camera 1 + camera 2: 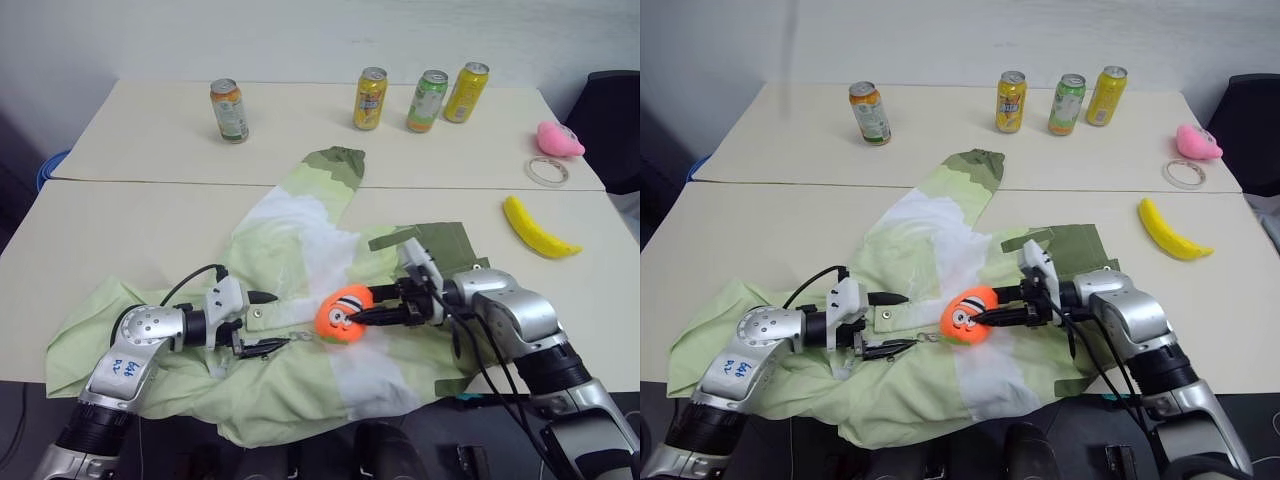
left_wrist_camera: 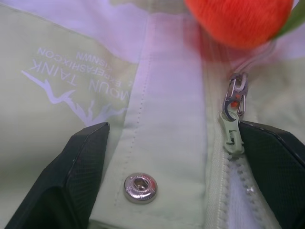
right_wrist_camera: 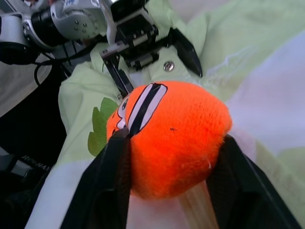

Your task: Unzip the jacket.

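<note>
- Left wrist view reads white mirrored print on the large light-green hooded fabric jacket [image 1: 300, 300]: "MOUN TAINK" over smaller letters that can be partly made out, beside a white branch-like drawing.
- That same view shows a silver snap button [image 2: 140, 187] on the placket and the pale green zipper pull [image 2: 232, 136] with a small metal clip [image 2: 236, 91] hooked to it.
- The jacket lies spread on the near pale worktop [image 1: 120, 220], one sleeve reaching toward the far side.
- The left hand [image 1: 268, 322] stands wide open over the placket, one finger on each side of the snap and zipper, holding nothing.
- The right hand [image 1: 372, 305] is closed on an orange plush ball with a black-and-white face [image 1: 344, 314], resting on the jacket just right of the left hand.
- Along the far worktop stand four drink cans [image 1: 371, 98], labels unreadable.
- To the far right lie a yellow banana [image 1: 538, 228], a tape ring [image 1: 547, 171] and a pink soft toy [image 1: 558, 139].
</note>
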